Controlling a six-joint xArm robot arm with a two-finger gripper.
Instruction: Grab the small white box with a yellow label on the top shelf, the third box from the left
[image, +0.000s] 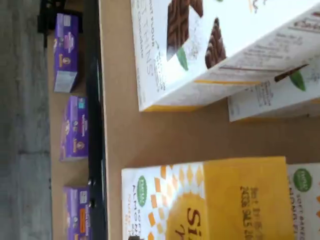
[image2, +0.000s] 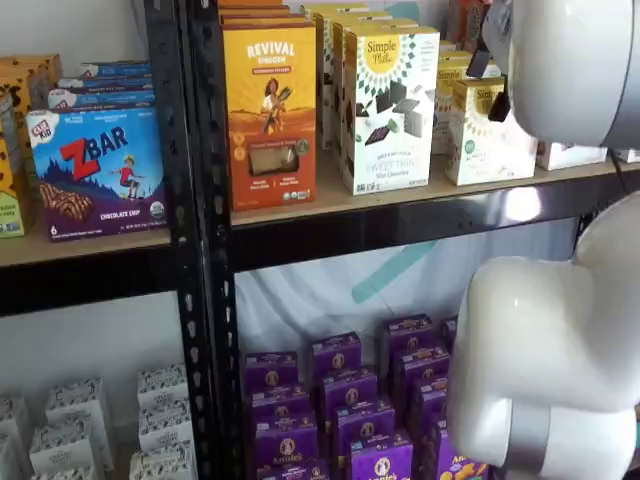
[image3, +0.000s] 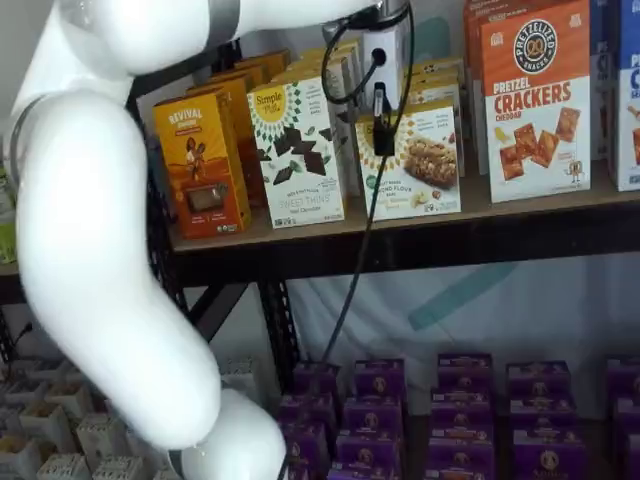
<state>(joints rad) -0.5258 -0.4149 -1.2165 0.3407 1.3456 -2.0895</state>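
Note:
The small white box (image3: 420, 160), with a yellow sunburst on its front, stands on the top shelf (image3: 520, 205) to the right of the taller white box with chocolate squares (image3: 297, 150). It shows in both shelf views, partly behind the arm in one (image2: 478, 135). My gripper (image3: 383, 128) hangs just in front of its left edge. Two black fingers show, held apart, so it is open. The wrist view looks down on the box's yellow top (image: 240, 197) and the tan shelf board (image: 125, 135).
An orange Revival box (image3: 200, 165) stands left of the taller white box, and an orange-and-white crackers box (image3: 535, 95) stands to the right. Purple boxes (image3: 450, 410) fill the lower level. The white arm (image3: 100, 250) hangs before the shelves. A ZBar box (image2: 95, 170) sits in the left bay.

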